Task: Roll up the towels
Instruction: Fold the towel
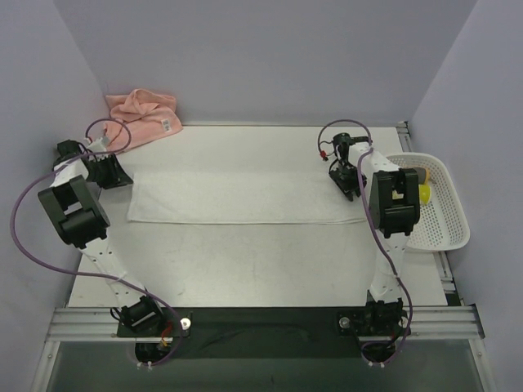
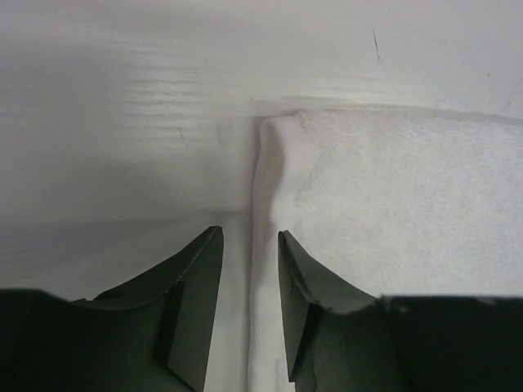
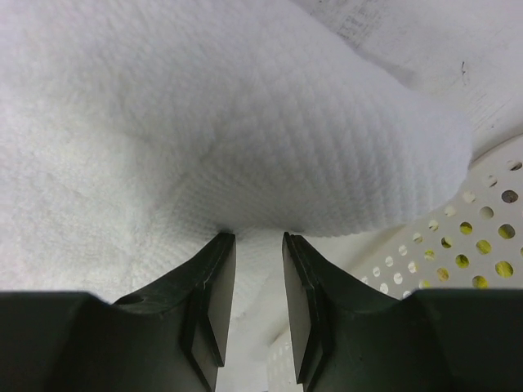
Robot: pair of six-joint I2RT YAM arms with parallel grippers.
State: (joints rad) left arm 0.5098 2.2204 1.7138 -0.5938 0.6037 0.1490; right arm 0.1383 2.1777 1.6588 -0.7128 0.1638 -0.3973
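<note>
**A:** Is any towel rolled yet?

**B:** No. The long white terry cloth towel (image 1: 245, 200) lies flat across the middle of the counter (image 1: 245, 269). The crumpled salmon-pink terry cloth towel (image 1: 143, 114) sits in the back left corner.

**A:** And the claws?

**B:** The left claw (image 2: 249, 269) is a little open over the white one's left edge. The right claw (image 3: 259, 269) is a little open at a bump of it beside the white plastic mesh basket (image 1: 448, 237). I think both rolls are left to do.
</note>
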